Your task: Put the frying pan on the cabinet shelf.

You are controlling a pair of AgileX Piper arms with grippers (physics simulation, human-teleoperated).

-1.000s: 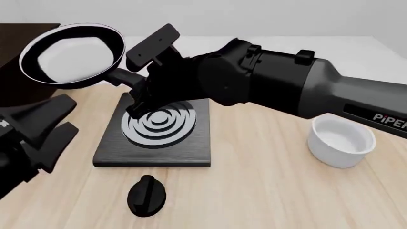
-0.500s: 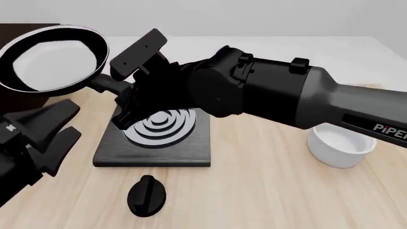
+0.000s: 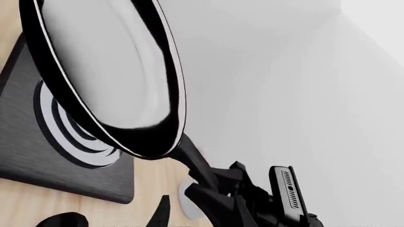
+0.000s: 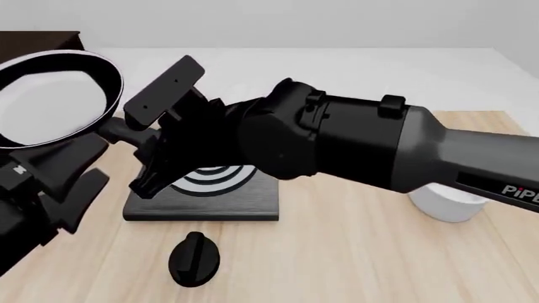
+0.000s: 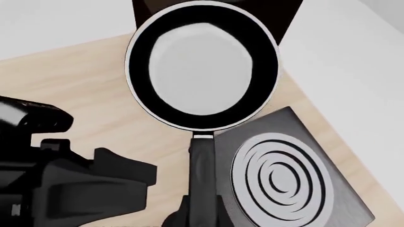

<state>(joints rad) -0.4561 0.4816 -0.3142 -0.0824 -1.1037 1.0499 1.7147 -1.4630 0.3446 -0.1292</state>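
The frying pan [image 4: 47, 101] is black with a pale shiny inside and hangs in the air at the far left, above the table. My right gripper [image 4: 141, 140] is shut on its long handle [image 5: 203, 165]. The pan also shows in the right wrist view [image 5: 202, 66] and, tilted, in the left wrist view [image 3: 107, 75]. The dark cabinet [image 4: 42, 40] stands just behind the pan at the far left edge; its dark panel [image 5: 284, 21] shows past the pan's rim. No separate shelf board can be made out. My left gripper [image 4: 80, 170] is open and empty, below the pan.
The square black stove plate [image 4: 211, 199] with silver rings lies under the right arm. A black knob [image 4: 194, 257] lies in front of it. A white bowl-like pot [image 4: 450, 207] stands at the right, partly hidden by the right arm.
My right arm has moved left with the pan, which has gone from over the stove plate's far-left corner toward the cabinet. The left gripper has barely shifted.
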